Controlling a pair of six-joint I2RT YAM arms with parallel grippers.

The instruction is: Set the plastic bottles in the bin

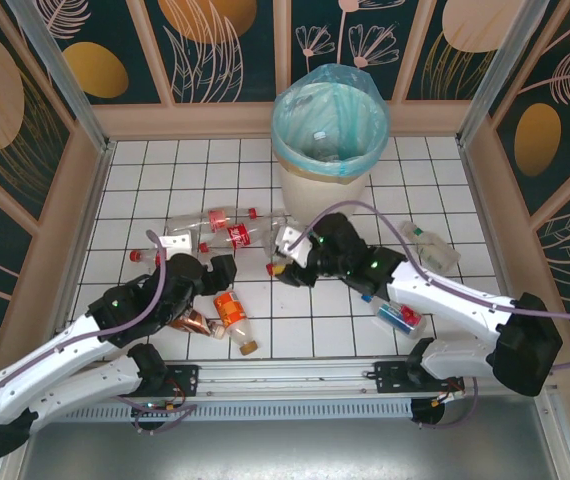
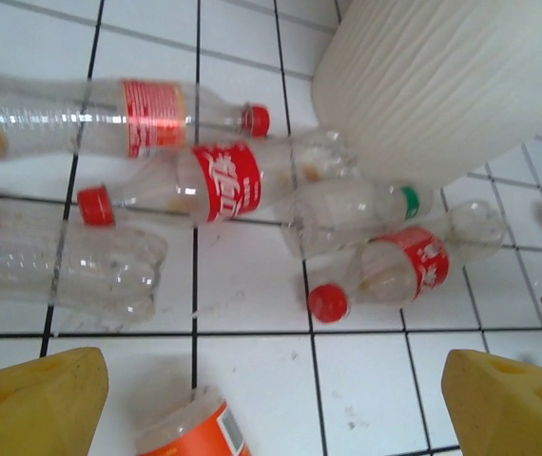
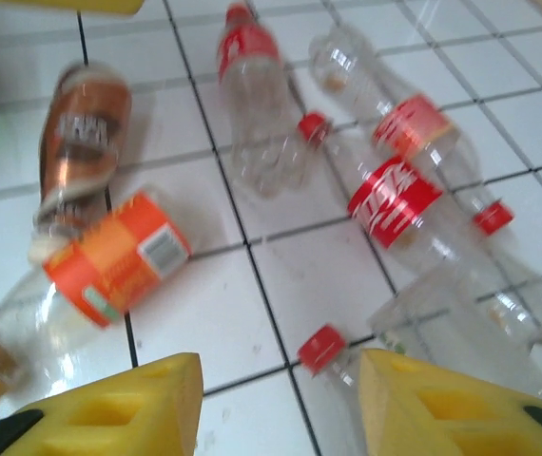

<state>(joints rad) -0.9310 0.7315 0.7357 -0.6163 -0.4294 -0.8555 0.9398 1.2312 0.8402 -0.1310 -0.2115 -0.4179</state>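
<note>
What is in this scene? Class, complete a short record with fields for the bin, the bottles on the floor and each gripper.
Bin: round cream-white wastebasket lined with a blue-green plastic bag, upright at the far side of the white tiled floor.
Bottles on floor: clear plastic bottles with red labels clustered by the bin; orange-labelled bottle, brown bottle and blue-labelled bottle nearer the arms.
Left gripper: open, empty.
Right gripper: open, empty, red-capped clear bottle just ahead.

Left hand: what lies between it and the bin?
In the left wrist view, several clear red-capped bottles lie between the left hand and the bin; an orange-labelled bottle sits nearest the hand.
</note>
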